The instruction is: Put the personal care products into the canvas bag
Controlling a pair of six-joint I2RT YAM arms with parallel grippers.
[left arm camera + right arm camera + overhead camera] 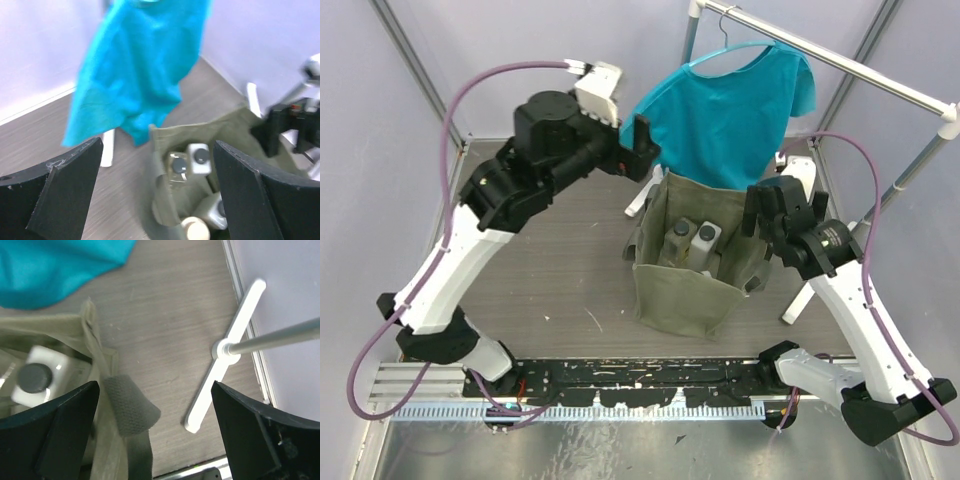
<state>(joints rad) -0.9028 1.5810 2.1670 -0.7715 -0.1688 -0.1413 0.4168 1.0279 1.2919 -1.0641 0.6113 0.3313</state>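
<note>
The olive canvas bag [685, 295] stands upright mid-table. Inside it the left wrist view shows the personal care products: a clear yellowish bottle [179, 165] with a dark cap, a white bottle [199, 157] beside it, a second white bottle [214, 212] and a cream-capped bottle [195, 229]. From above, two dark caps [680, 230] show in the bag. My left gripper [645, 148] hangs open above the bag's back left corner, nothing between its fingers [75, 170]. My right gripper [772, 208] stands open over the bag's right rim, above a woven handle [127, 407] and one white bottle [37, 375].
A teal shirt [730, 100] hangs on a hanger from a white rack [840, 60] just behind the bag. The rack's white feet [225, 347] rest on the table to the bag's right and behind it. Purple walls close in the back and sides.
</note>
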